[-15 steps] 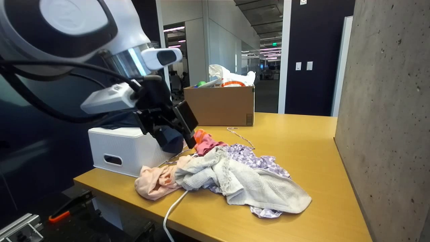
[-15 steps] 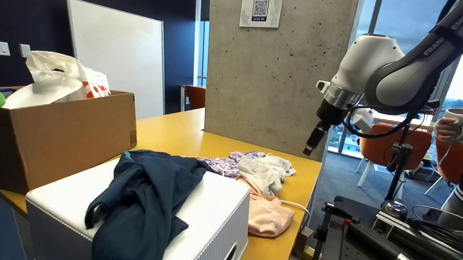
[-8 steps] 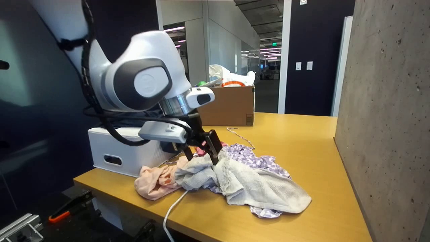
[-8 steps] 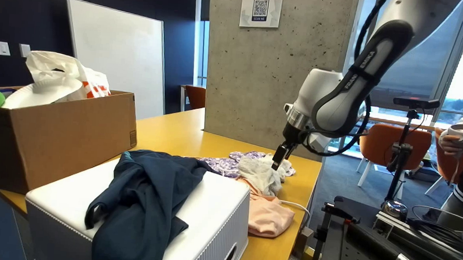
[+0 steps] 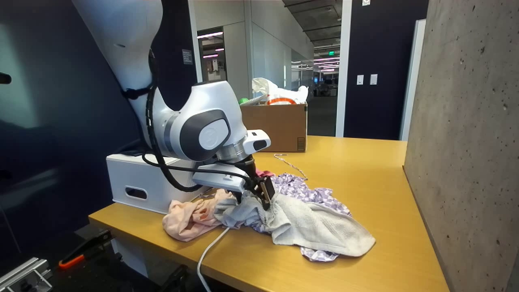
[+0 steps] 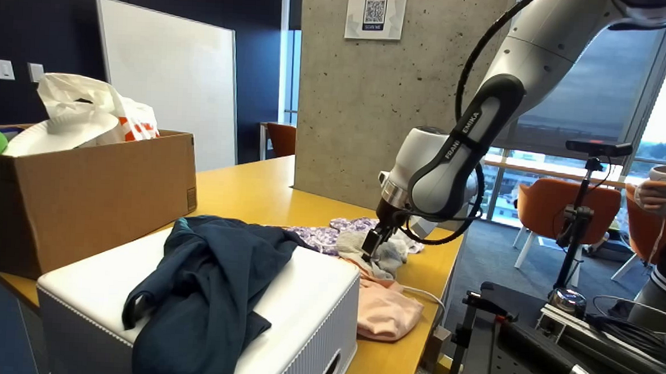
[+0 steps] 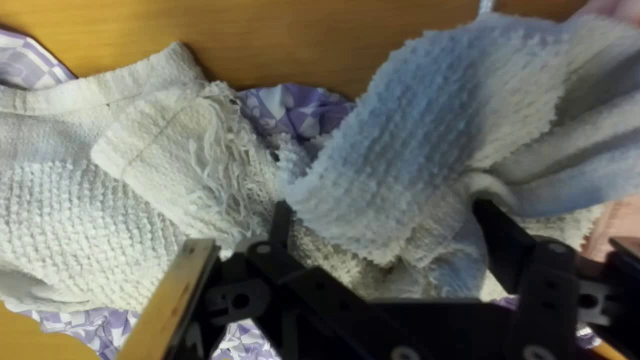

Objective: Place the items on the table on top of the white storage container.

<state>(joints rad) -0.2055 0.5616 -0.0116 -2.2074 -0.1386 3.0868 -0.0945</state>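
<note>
A grey-white towel (image 5: 324, 231) lies crumpled on the yellow table, over a purple-and-white patterned cloth (image 5: 302, 188). A peach cloth (image 5: 184, 223) lies beside it, and a little of a pink cloth (image 5: 265, 173) shows behind. The white storage container (image 6: 317, 271) stands next to the pile with a dark navy garment (image 6: 213, 295) draped on its top. My gripper (image 5: 252, 202) points down into the towel. In the wrist view the gripper's fingers (image 7: 380, 212) are wide apart, with bunched towel (image 7: 400, 165) between them; both fingertips touch the towel.
A cardboard box (image 5: 275, 125) with bags and plates stands at the back of the table. A concrete pillar (image 5: 462, 121) borders the table. A white cord (image 5: 209, 249) runs from under the towel over the front edge. A patterned string (image 5: 290, 162) lies behind the pile.
The arm has come down from above the table into the pile. The fingers now press into the towel, which has shifted and bunched slightly. The other cloths and container have stayed put.
</note>
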